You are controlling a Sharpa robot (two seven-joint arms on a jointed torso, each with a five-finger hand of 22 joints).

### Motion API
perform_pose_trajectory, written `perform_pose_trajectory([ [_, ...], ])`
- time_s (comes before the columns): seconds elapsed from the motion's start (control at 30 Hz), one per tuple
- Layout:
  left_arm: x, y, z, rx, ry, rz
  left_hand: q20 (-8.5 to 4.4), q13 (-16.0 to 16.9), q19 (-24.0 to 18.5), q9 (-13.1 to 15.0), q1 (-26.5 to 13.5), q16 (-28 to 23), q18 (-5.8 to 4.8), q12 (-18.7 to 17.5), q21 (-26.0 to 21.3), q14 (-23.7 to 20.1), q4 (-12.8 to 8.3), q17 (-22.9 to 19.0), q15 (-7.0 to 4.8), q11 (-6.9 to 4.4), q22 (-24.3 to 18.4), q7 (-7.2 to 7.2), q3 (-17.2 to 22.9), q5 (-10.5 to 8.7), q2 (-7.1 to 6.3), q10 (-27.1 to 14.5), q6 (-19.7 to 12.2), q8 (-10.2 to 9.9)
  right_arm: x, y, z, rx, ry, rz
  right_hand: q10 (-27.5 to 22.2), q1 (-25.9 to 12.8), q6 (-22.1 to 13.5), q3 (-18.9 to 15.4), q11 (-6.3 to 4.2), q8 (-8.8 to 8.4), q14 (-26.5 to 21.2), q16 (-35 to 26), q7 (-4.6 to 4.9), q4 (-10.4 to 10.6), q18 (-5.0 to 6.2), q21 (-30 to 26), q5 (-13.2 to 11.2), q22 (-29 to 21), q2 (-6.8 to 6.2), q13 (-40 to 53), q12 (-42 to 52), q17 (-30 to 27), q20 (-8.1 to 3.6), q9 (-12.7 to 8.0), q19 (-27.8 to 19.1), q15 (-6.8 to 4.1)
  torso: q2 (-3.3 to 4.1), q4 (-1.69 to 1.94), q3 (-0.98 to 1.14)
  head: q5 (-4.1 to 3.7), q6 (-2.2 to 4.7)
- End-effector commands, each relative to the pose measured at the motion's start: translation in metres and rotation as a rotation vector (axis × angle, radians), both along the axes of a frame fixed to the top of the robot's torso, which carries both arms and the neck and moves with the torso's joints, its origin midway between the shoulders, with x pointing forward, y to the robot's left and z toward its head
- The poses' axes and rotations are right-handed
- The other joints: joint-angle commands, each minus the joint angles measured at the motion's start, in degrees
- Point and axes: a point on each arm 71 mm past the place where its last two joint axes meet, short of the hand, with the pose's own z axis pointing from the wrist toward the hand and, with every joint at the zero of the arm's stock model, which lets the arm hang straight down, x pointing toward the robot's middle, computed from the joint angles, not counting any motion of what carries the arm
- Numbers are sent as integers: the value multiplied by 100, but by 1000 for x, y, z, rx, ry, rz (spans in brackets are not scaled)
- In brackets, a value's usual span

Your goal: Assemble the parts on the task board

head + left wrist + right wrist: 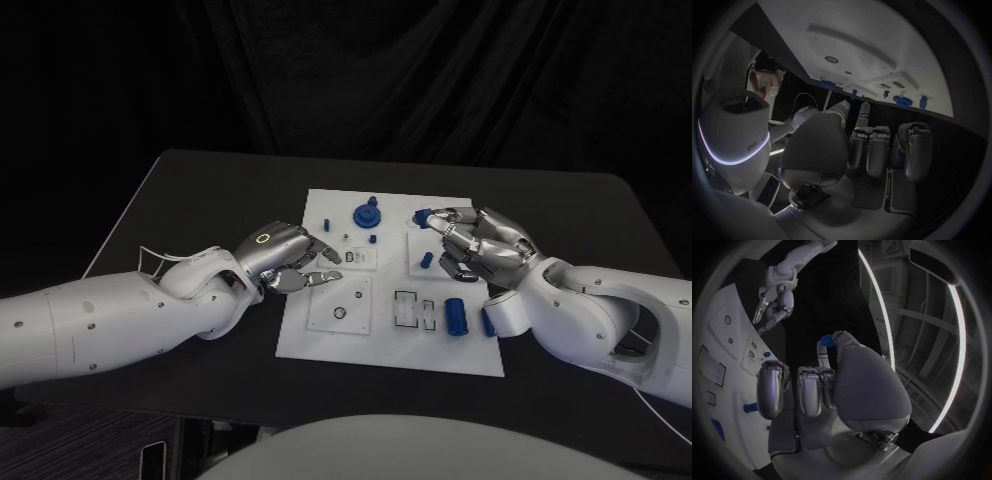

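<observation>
1. The white board (325,335) sits in the middle of the black tabletop (188,190), with small blue pieces scattered over it
2. The right hand (480,243) is over the board's 2 o'clock corner. It's pinching a small blue piece (423,216) at its fingertips; the right wrist view shows that piece (826,339) between the thumb and a finger, with the other fingers curled down next to it
3. The left hand (287,258) is at the board's 9 o'clock edge, fingers loosely bent and reaching in over the board. Nothing in it as far as I can see, so it's released; the left wrist view shows the fingers (869,150) apart with nothing between them
4. A blue knob-shaped piece (368,213) stands near 12 o'clock on the board, with a couple of tiny blue bits just beside it
5. A blue cylinder (456,316) lies at about 4 o'clock on the board, with another blue piece (488,322) next to it at the board's edge, close to the right wrist
6. One more small blue piece (427,260) lies just below the right hand's fingers
</observation>
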Motion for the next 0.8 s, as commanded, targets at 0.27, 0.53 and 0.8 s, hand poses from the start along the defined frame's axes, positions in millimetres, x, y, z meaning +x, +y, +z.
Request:
perform_pose_trajectory([
  [0.27, -1, -1, -1, -2, 11, -13, -14, 1509, 220, -10, 42, 15, 20, 21, -24, 596, -9, 1510, 14, 39, 1317, 7, -3, -33, -3, 615, 8, -7, -13, 9, -5, 133, 257, 48, 511, -59, 39, -147, 54, -4, 581, 7, -84, 6, 20, -64, 55, 1177, 121, 1382, -32, 1435, 43, 961, 80, 60, 0, 2, -1, -18, 0],
  [0.53, -2, -1, -1, -1, 11, -14, -11, 1509, 216, -13, 50, 15, 22, 21, -31, 596, -8, 1510, 17, 41, 1315, 9, -3, -30, 4, 615, 5, -11, -20, 12, -6, 172, 337, 155, 544, -96, 64, -213, 49, 12, 592, 28, -95, 1, 21, -65, 75, 1175, 167, 1430, -7, 1472, 44, 971, 77, 57, -1, 4, -2, -42, 0],
  [0.8, -2, 0, -1, 0, 14, -13, -11, 1509, 216, -13, 50, 15, 22, 21, -31, 596, -8, 1510, 17, 41, 1315, 9, -3, -30, 4, 615, 5, -11, -29, 18, -5, 213, 400, 348, 553, -186, 80, -318, 43, 32, 597, 38, -102, 4, 24, -74, 117, 1169, 226, 1442, -1, 1490, 40, 977, 68, 52, -1, -2, 0, -21, 0],
])
